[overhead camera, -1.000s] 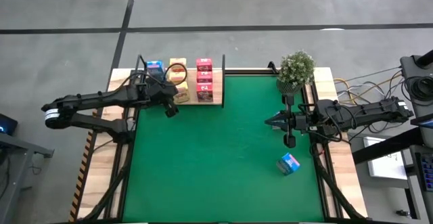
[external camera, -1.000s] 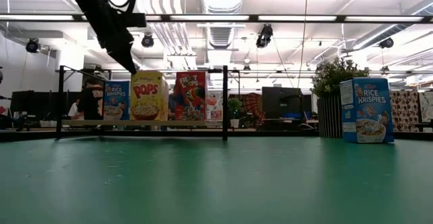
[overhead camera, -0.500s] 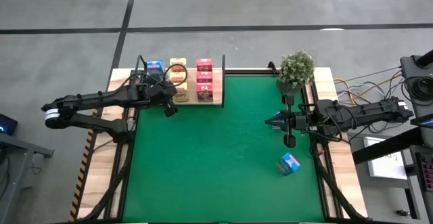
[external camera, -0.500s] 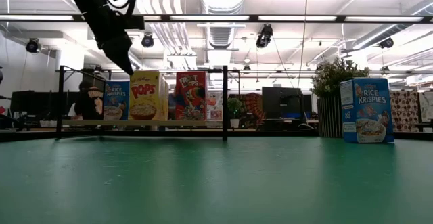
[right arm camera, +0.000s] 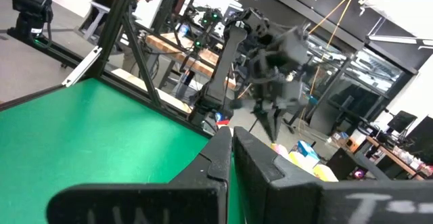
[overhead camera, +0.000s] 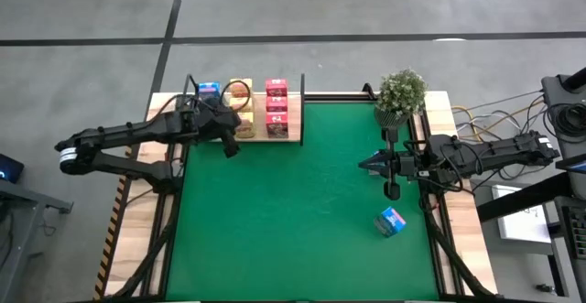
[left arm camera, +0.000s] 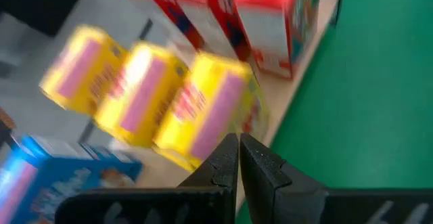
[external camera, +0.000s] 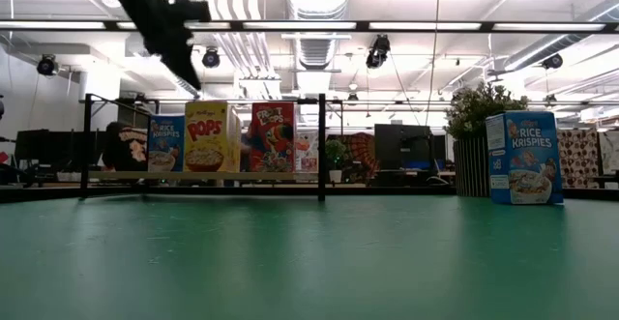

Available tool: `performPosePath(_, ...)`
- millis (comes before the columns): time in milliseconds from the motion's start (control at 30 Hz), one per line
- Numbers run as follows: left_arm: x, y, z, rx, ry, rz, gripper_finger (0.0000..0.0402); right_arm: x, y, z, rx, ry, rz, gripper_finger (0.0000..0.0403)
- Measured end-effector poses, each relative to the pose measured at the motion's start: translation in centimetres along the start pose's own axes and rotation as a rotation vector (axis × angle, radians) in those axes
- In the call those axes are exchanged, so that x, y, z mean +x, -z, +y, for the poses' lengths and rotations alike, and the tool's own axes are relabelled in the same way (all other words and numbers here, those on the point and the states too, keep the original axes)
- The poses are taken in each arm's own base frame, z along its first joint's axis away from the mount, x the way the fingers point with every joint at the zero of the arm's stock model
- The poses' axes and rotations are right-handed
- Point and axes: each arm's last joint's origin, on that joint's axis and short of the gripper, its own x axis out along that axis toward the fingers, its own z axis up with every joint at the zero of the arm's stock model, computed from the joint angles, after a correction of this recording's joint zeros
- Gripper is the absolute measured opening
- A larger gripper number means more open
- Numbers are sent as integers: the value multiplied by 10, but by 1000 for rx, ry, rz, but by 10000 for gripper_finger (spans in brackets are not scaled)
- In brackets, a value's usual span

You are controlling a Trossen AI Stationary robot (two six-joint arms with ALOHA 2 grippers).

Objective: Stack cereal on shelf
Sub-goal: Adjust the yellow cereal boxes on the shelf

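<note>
Left pincer [overhead camera: 231, 147] closed tight, empty, has lifted and backed slightly off the shelf [overhead camera: 291, 138] at 11 o'clock of the green mat [overhead camera: 302, 211]. Shelf now carries blue, yellow [external camera: 212, 136] and pink boxes [overhead camera: 276, 107] in rows; the yellow one looks freshly placed and stands upright. One blue cereal box [overhead camera: 391, 221] sits alone on the mat at 4 o'clock. Right pincer [overhead camera: 366, 165] closed, empty, parked at 3 o'clock, near that box. Likely last box left to stack.
</note>
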Motion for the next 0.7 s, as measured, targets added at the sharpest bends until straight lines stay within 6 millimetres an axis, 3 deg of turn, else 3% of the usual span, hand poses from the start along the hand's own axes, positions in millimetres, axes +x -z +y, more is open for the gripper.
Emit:
performPosePath(100, -12, -12, 6, 34, -18, -51, 0, 0, 0, 0, 0, 0, 0, 9)
performPosePath(233, -18, -17, 19, 114, -169, -41, 0, 0, 0, 0, 0, 1, 0, 9)
performPosePath(333, -14, -15, 30, 152, -235, 1, 0, 0, 0, 0, 2, 1, 0, 9)
performPosePath(500, -1, -9, 48, 101, -149, 24, 0, 0, 0, 0, 0, 1, 0, 9)
performPosePath(700, 5, -5, 64, 54, -179, 45, 0, 0, 0, 0, 0, 1, 0, 9)
